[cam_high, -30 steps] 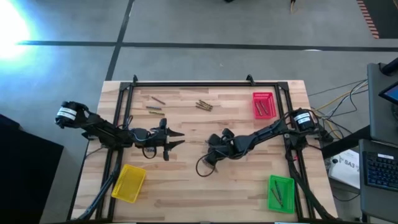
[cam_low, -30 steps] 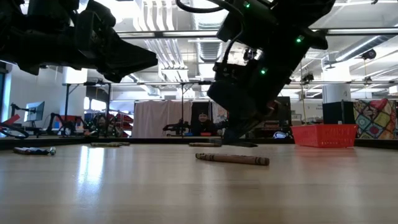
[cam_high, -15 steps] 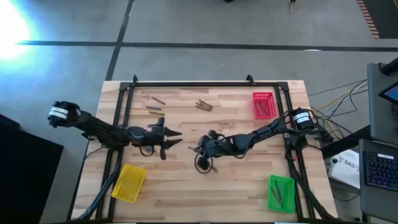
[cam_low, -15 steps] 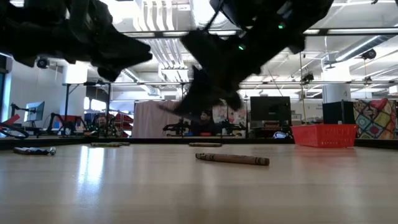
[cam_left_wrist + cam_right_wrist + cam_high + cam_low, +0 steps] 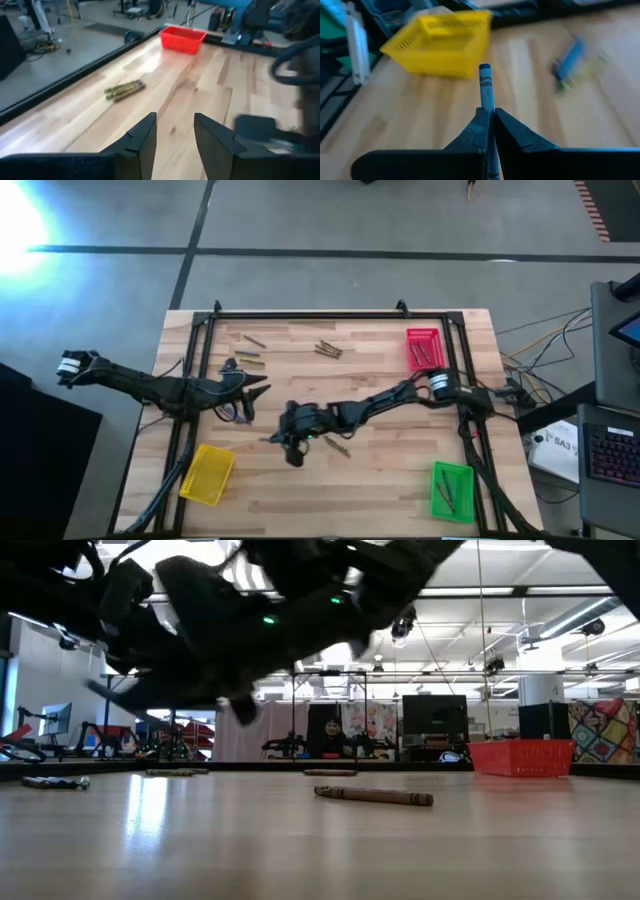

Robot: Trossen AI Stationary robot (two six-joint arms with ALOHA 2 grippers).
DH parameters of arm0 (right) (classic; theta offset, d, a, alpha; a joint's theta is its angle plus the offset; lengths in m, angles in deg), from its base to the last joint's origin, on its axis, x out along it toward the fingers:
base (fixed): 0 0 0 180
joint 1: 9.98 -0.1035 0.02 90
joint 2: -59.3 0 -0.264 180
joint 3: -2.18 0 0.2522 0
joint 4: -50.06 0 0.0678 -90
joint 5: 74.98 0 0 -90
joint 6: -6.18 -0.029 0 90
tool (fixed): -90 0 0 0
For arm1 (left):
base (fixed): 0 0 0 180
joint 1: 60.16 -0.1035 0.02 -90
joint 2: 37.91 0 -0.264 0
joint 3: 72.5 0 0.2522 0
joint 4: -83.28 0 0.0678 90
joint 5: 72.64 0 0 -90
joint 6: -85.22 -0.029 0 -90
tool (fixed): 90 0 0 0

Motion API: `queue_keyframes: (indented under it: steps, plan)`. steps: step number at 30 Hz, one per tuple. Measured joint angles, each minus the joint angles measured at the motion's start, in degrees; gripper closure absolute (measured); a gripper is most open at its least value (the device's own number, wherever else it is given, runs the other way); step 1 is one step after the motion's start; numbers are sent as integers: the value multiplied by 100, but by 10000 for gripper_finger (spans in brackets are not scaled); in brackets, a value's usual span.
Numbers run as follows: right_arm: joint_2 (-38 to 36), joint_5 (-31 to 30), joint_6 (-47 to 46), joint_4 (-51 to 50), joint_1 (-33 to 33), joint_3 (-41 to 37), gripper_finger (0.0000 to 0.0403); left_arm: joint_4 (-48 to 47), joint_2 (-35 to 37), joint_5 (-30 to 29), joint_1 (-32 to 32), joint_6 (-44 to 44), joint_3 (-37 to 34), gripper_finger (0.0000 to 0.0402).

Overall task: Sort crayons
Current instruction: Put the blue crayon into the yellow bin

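so the right gripper reaches far across the wooden table to a spot just left of its middle, and its two fingers are pinched tight on a blue crayon that sticks straight out past the tips. seen from that wrist, the yellow tray lies ahead of the crayon, and from above that tray sits at about eight o'clock from the gripper, near the table's front left corner. one brown crayon lies on the wood just at three o'clock of the gripper. a small cluster of crayons rests toward the far edge, at about one o'clock from it, with more loose ones at eleven o'clock. the left gripper hovers at ten o'clock of the right one, fingers apart with only bare wood between them. the red tray and green tray each hold crayons.
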Motion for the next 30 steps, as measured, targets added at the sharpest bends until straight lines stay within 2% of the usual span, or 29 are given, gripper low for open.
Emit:
queue_keyframes:
  steps: [6,9,12,14,19,23,30]
  plan:
    - [616,571,355,-855,-20,1389,391,-453,-17,-42,0,197,0,287]
    - [842,674,563,-1416,-43,1992,391,-624,-44,358,0,335,-4,287]
    - [951,607,691,-1876,-70,2342,391,-582,-23,819,11,411,-2,287]
    - [904,233,678,-2137,-84,2349,391,-499,-12,934,14,447,0,287]
    - [319,-835,721,-2117,-84,1573,391,-533,148,943,138,397,-2,287]
    - [-387,-1161,645,-1069,-25,371,391,-121,248,862,433,183,-102,287]
    - [-1535,-2043,632,1561,-3,-1825,391,2299,183,976,634,-441,-869,287]
